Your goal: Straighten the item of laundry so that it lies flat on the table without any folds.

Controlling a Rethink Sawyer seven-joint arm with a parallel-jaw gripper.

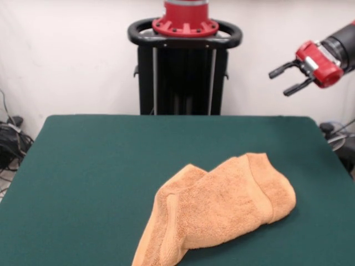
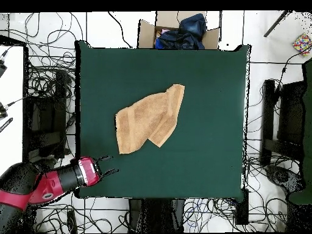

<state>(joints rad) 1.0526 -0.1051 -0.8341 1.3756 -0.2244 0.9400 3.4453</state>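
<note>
The orange-tan towel [image 1: 216, 213] lies folded over and rumpled on the dark green table [image 1: 100, 166], toward its near right part in the front view; its lower end runs off the picture's bottom edge. In the overhead view the towel [image 2: 149, 119] lies near the table's [image 2: 207, 152] middle, a long diagonal shape with one layer folded over another. My gripper [image 1: 287, 78] hangs high in the air by the table's far right corner, open and empty, well away from the towel. In the overhead view the gripper [image 2: 111, 166] is over the table's lower left corner.
The robot's black pedestal [image 1: 183, 72] stands behind the table's far edge. A cardboard box with dark clothes [image 2: 180, 30] sits beyond the table's top edge in the overhead view. Cables cover the floor around the table [image 2: 42, 79].
</note>
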